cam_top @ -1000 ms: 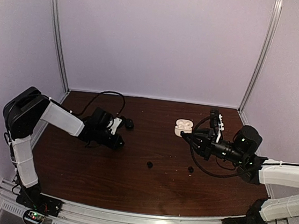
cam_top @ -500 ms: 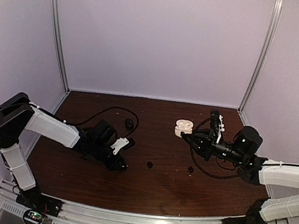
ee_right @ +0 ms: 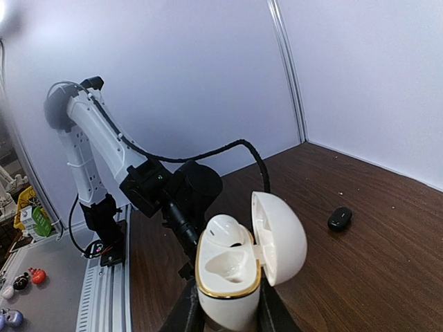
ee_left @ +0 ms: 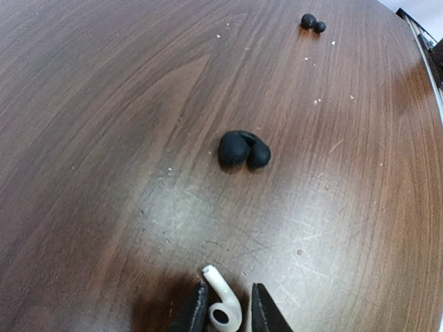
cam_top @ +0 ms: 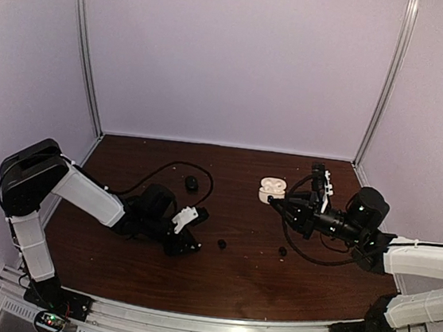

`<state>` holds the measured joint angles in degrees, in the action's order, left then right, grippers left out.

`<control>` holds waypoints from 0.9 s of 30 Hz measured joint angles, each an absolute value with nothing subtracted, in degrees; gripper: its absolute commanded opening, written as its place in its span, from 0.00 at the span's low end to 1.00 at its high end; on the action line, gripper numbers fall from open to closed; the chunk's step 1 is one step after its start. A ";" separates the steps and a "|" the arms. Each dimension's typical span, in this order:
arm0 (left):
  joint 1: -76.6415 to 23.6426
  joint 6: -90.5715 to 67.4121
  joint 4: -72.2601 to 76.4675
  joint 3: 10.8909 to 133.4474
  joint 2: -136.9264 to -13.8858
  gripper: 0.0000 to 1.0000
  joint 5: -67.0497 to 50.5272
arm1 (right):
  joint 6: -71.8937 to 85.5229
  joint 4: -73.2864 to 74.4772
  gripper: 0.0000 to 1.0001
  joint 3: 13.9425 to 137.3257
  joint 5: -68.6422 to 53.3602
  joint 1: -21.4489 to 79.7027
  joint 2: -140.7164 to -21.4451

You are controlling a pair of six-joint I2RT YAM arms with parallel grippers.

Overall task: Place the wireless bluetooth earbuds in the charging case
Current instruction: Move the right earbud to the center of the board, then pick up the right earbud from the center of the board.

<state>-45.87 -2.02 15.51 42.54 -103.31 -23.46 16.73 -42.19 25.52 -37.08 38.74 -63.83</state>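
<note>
My left gripper (ee_left: 225, 296) is opening around a white stemmed earbud (ee_left: 223, 304) on the table. A black rounded earbud (ee_left: 243, 149) lies ahead of it, and a second black earbud (ee_left: 313, 22) lies farther off. In the top view the left gripper (cam_top: 191, 241) is left of the nearer black earbud (cam_top: 221, 244); the other black earbud (cam_top: 282, 252) lies to the right. My right gripper (ee_right: 225, 308) is shut on the open white charging case (ee_right: 232, 273), which holds one white earbud (ee_right: 225, 232) in its far slot. The near slot is empty.
A small black closed case (cam_top: 191, 183) lies at the back left of the table, also in the right wrist view (ee_right: 339, 218). A black cable (cam_top: 152, 176) loops from the left arm. The right arm's cable (cam_top: 308, 248) hangs near the second black earbud.
My left arm has swung from the back left towards the middle of the table, ending close to the nearer black earbud. The right arm and the case have stayed still.
</note>
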 measured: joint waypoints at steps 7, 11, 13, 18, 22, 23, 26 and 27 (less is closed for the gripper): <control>-46.22 0.14 17.19 41.56 -103.09 0.41 -23.38 | 16.75 -42.17 0.00 24.69 -37.06 38.74 -62.54; -46.65 0.19 20.03 38.46 -101.65 0.41 -22.44 | 16.69 -42.15 0.00 24.67 -37.06 38.74 -62.08; -46.92 0.16 21.54 36.51 -100.60 0.40 -21.56 | 16.69 -42.15 0.00 24.60 -37.06 38.74 -62.04; -47.03 0.16 25.65 33.12 -99.35 0.39 -19.88 | 16.69 -42.13 0.00 23.99 -37.04 38.74 -62.02; -47.20 0.34 26.59 32.75 -99.37 0.39 -18.81 | 16.69 -41.82 0.00 23.64 -37.01 38.74 -61.95; -47.24 0.45 26.94 32.58 -99.39 0.39 -18.55 | 16.69 -41.74 0.00 23.62 -37.01 38.74 -61.82; -47.51 0.80 27.81 32.25 -99.48 0.38 -17.80 | 16.69 -41.71 0.00 23.62 -37.01 38.74 -61.36; -47.59 0.89 28.21 32.18 -99.61 0.37 -17.63 | 16.69 -41.71 0.00 23.62 -36.99 38.74 -61.28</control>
